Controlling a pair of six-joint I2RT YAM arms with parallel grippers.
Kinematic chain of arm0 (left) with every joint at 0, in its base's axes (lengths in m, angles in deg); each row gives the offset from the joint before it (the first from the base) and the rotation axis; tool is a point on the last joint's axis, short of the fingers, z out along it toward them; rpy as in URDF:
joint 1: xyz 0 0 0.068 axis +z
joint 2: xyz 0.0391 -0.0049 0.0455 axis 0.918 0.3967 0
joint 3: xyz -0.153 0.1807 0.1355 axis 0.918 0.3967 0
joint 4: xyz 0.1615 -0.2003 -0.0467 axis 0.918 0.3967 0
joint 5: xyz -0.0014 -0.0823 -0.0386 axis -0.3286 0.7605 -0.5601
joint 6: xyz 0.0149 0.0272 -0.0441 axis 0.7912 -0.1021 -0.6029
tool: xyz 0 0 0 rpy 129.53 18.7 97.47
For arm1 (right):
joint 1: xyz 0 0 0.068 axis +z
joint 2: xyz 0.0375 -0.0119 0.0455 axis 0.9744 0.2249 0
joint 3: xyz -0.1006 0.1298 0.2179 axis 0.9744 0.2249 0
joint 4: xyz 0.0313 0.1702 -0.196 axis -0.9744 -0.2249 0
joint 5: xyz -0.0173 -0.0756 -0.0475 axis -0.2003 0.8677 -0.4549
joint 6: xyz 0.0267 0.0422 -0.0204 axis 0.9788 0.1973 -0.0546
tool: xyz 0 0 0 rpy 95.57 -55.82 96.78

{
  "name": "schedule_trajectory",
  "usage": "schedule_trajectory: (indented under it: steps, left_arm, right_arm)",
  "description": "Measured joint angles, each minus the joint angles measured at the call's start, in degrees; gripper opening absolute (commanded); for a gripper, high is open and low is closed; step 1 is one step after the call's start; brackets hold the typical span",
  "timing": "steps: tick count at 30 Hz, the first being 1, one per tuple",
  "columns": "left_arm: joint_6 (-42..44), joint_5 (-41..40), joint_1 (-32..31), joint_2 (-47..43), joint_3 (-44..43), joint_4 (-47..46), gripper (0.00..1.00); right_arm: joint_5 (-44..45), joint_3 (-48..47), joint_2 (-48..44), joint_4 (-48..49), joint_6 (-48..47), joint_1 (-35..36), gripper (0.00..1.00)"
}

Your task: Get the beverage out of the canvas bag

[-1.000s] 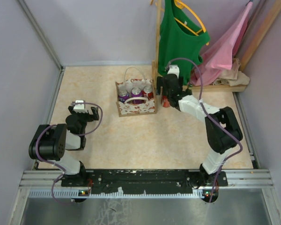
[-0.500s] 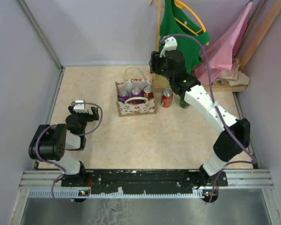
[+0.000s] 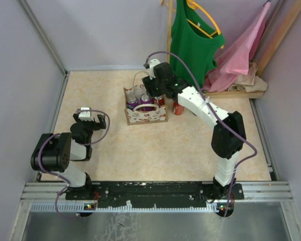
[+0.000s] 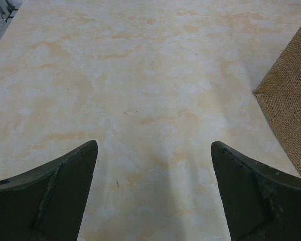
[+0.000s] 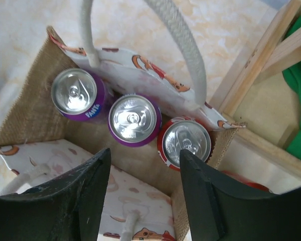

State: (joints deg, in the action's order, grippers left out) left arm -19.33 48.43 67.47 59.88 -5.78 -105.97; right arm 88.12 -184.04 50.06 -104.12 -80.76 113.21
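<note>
Above the canvas bag [image 5: 25, 120], the right gripper [image 5: 144, 163] is poised, jaws half-parted and empty; three cans [image 5: 134, 119] are seen inside. Left gripper [image 4: 153, 150] is spread wide.

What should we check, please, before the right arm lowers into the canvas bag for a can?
1. Right gripper above the canvas bag opening: ok.
2. Right gripper open and empty: ok.
3. Three cans upright with tops showing, namely left purple can, middle purple can and red can: ok.
4. Gripper centred on a single can: not ok, it seems offset from the middle purple can toward the red can.
5. White handle out of the descent path: cannot tell.
6. Left gripper open, holding nothing: ok.
</note>
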Motion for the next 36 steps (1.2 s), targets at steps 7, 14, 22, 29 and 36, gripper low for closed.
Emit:
schedule_trajectory:
  steps: [7, 14, 22, 29, 36]
  left_arm:
    - [0.0, 0.0, -0.1, 0.0, 0.0, 0.0, 1.0]
    - [0.0, 0.0, -0.1, 0.0, 0.0, 0.0, 1.0]
    - [0.0, 0.0, -0.1, 0.0, 0.0, 0.0, 1.0]
    - [0.0, 0.0, -0.1, 0.0, 0.0, 0.0, 1.0]
    - [0.0, 0.0, -0.1, 0.0, 0.0, 0.0, 1.0]
  right_arm:
    - [0.0, -4.2, 2.6, -5.0, -0.9, -0.1, 0.68]
    - [0.0, -7.9, 6.9, -6.7, -2.3, -0.4, 0.7]
    - [-0.5, -8.3, 11.0, -8.4, -3.1, -3.0, 0.83]
    - [-0.1, -10.3, 11.6, -9.4, -4.3, -3.6, 0.85]
    - [0.2, -11.2, 13.0, -9.9, -5.2, -3.7, 0.84]
